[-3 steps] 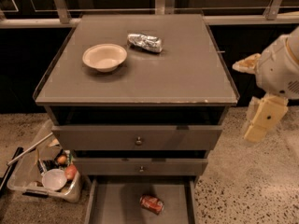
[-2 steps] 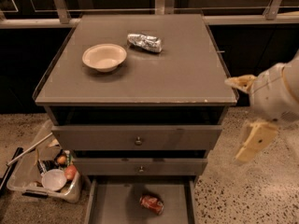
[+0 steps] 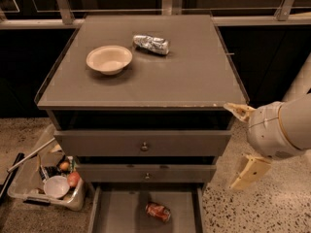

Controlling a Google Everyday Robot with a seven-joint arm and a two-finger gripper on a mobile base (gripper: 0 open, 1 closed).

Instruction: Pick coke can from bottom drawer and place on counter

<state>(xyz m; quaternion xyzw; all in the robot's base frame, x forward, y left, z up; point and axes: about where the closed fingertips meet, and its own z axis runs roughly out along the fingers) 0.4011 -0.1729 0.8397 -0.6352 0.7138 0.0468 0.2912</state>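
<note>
The coke can point(image 3: 158, 211) lies on its side in the open bottom drawer point(image 3: 119, 210), near the middle of the tray. The counter point(image 3: 189, 76) is the flat grey-brown top of the cabinet. My gripper point(image 3: 241, 142) hangs off the cabinet's front right corner, at the height of the upper drawers. It is open and empty, with one cream finger point(image 3: 238, 111) just below the counter edge and the other finger point(image 3: 250, 172) lower down. It is well above and to the right of the can.
A cream bowl point(image 3: 109, 58) and a crumpled silver can point(image 3: 151, 43) sit on the back left of the counter. Two knobbed drawers point(image 3: 144, 144) above the bottom one are shut. A plastic bin point(image 3: 46, 181) of odds and ends stands on the floor at left.
My arm has come down and to the left, from beside the counter's right edge to the cabinet's front right corner. The can, bowl and drawers have not moved.
</note>
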